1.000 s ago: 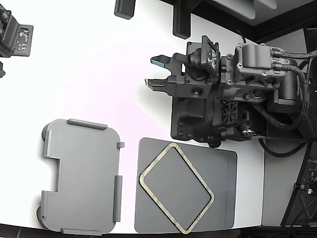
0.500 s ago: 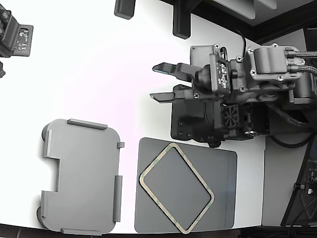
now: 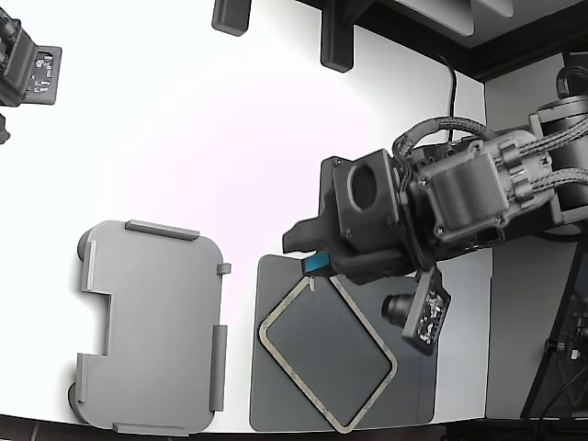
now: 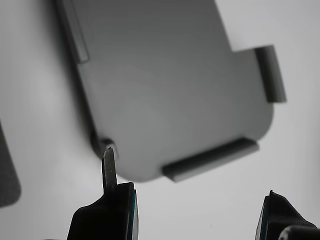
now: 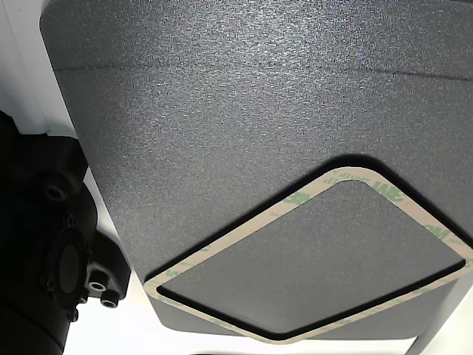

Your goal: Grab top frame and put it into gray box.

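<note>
fingers [image 3: 308, 253] now over top frame [image 3: 328, 347]

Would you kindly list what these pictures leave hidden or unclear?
- Exterior view: the gripper covers the top frame's upper corner; contact unclear.
- Wrist view: the gray box is blurred and cut off by the edge.
- Other view: the dark mat and frame run past the edges.

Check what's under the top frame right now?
The top frame lies flat on the dark gray mat, mat texture showing through its open centre. The mat's upper edge is covered by the gripper. The gray box sits apart.
</note>
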